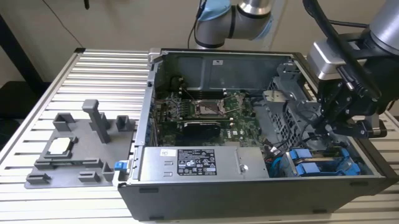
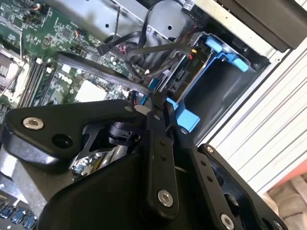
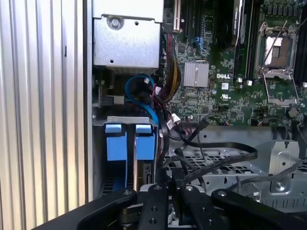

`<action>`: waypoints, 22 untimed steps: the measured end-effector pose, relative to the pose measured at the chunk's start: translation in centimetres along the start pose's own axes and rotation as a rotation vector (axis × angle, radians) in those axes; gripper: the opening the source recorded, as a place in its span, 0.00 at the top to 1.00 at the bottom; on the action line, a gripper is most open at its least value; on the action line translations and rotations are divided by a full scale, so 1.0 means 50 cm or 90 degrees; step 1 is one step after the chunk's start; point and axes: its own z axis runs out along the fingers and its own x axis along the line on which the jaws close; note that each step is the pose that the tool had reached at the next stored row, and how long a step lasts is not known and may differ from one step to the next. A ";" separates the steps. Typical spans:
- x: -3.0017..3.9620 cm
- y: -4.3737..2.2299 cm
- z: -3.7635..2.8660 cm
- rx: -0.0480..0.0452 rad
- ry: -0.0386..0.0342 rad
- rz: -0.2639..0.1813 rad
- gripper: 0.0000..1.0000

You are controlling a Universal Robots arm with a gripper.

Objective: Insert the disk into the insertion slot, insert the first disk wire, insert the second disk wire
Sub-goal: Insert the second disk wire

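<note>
The disk's bright blue frame (image 1: 309, 169) sits down in the insertion slot of the grey drive cage (image 1: 281, 161), at the case's corner on the exterior view's right. In the first wrist view two blue frame tabs (image 3: 144, 142) stand side by side in the cage (image 3: 122, 120). My gripper (image 1: 330, 128) hangs just above this cage. In both wrist views its black fingers (image 2: 154, 125) are pressed together, and a black disk wire (image 3: 225, 158) loops down into the gripper (image 3: 171, 184). The fingertips hover by the blue frame (image 2: 211, 64) and the disk's connector end (image 2: 180, 79).
The open computer case holds a green motherboard (image 1: 199, 109) and a silver labelled power-supply box (image 1: 199, 163). A bundle of black and coloured cables (image 2: 144, 48) lies beside the cage. A grey fixture plate (image 1: 74, 149) lies on the ribbed table at the exterior view's left.
</note>
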 end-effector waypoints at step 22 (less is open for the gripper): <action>0.040 -0.024 0.056 -0.0071 -0.0065 0.001 0.84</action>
